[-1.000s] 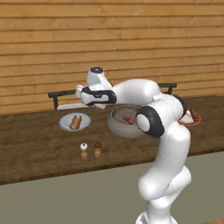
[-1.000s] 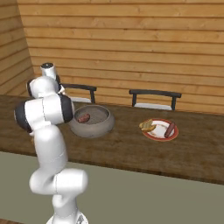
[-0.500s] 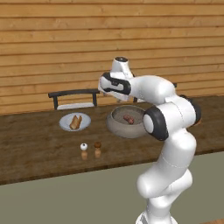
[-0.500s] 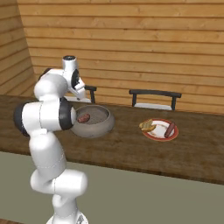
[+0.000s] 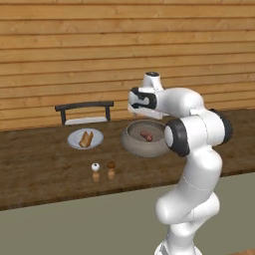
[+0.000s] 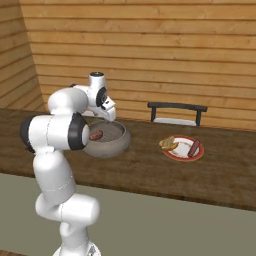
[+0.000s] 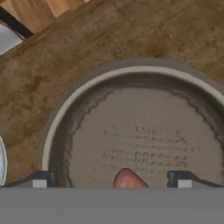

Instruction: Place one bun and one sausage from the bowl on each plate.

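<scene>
Gripper (image 7: 111, 178) hangs over the thick-walled, rough stone-grey bowl (image 5: 134, 145), its dark fingertips (image 7: 41, 178) spread wide apart and holding nothing. One smooth reddish sausage (image 5: 146, 135) lies on the bowl's ridged floor. On the dark wooden counter (image 5: 30, 169), the pale flat plate (image 5: 74, 141) carries a bun; the red-rimmed plate (image 6: 183, 156) a bun and sausage.

There is one bowl (image 5: 145, 140) with one sausage (image 5: 146, 135) inside, two plates (image 5: 85, 138) (image 6: 183, 148), two shakers (image 5: 95, 172) (image 5: 111, 170), and two chairs (image 5: 84, 112) (image 6: 176, 113).
</scene>
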